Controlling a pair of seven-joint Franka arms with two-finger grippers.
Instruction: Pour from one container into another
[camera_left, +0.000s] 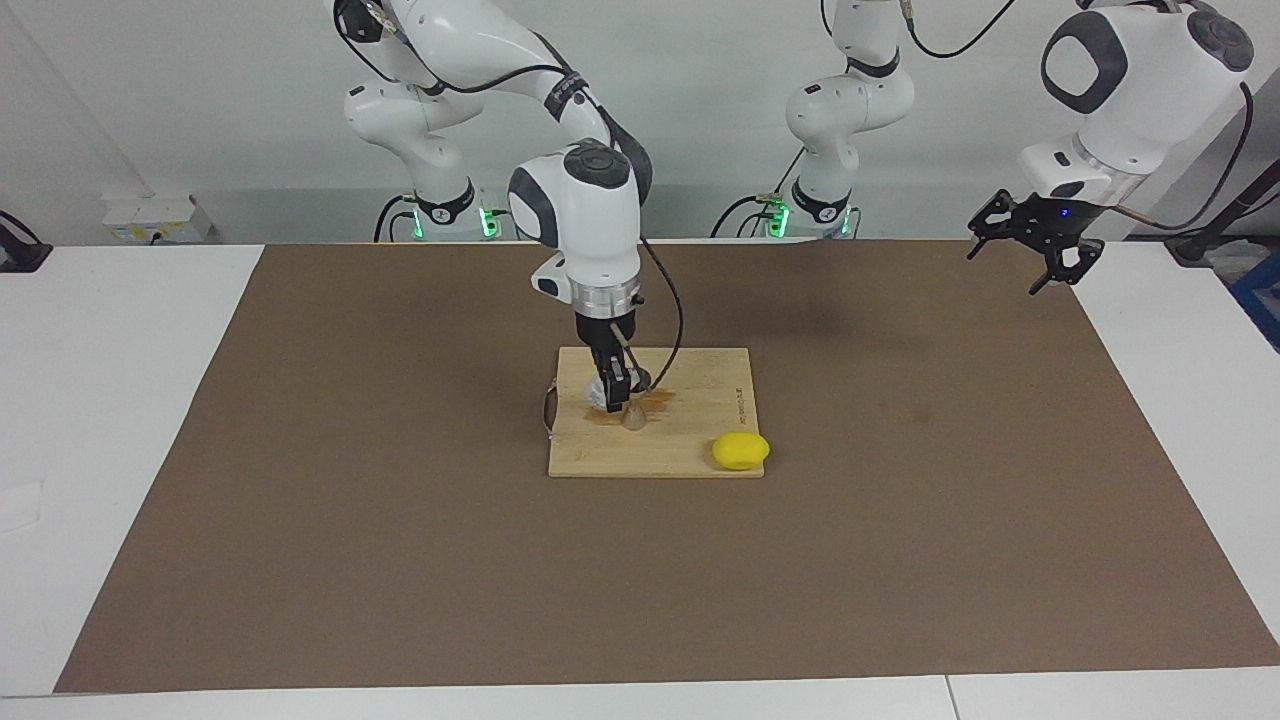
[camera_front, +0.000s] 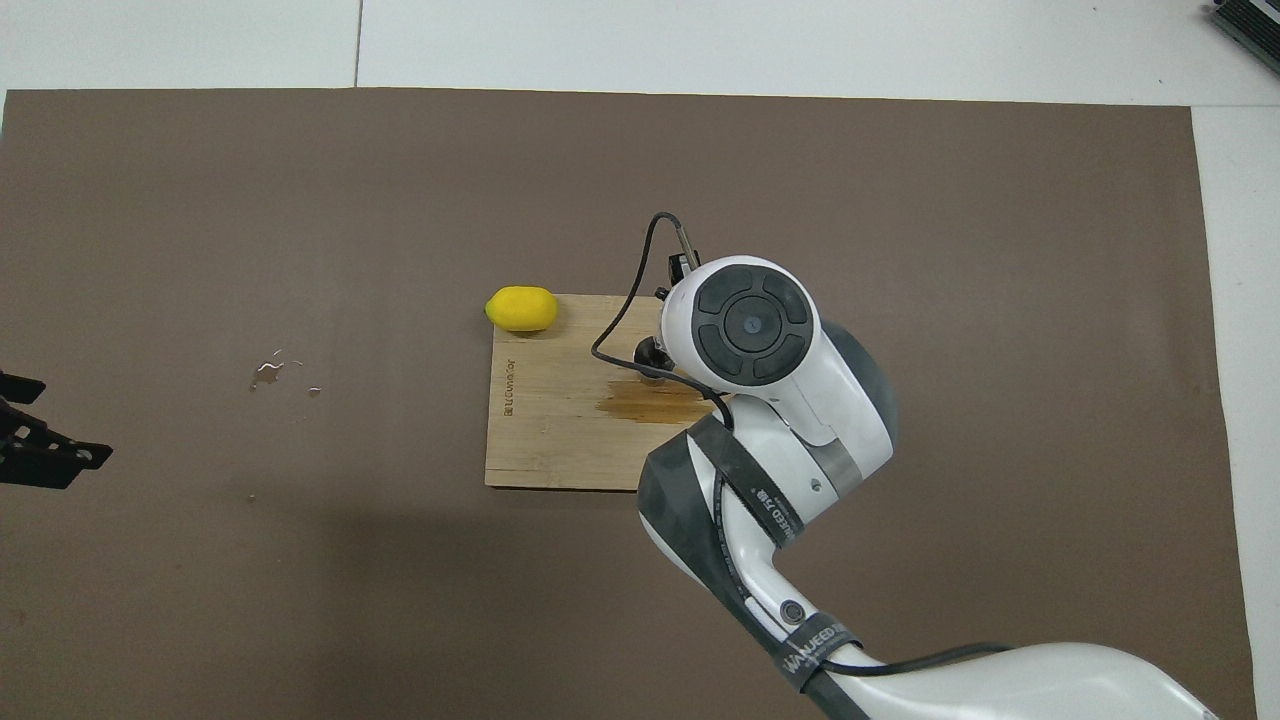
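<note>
Facing view: the right gripper (camera_left: 613, 392) clamps a small clear glass cup (camera_left: 598, 392), tilted just above a silvery hourglass-shaped metal jigger (camera_left: 634, 417) standing on a pale bamboo cutting board (camera_left: 700, 400), beside a brown wet stain (camera_front: 655, 402). Farther out, a yellow lemon (camera_left: 741, 451) sits at the board's corner. Writing along the board's edge is unreadable. The left gripper (camera_left: 1040, 240) moves, fingers spread, over the brown mat's (camera_left: 900, 560) edge.

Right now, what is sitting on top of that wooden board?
On the wooden board I see a brown wet stain, a small metal jigger, and a lemon at one corner. The right gripper holds a glass cup over the jigger; its contents are hidden.
</note>
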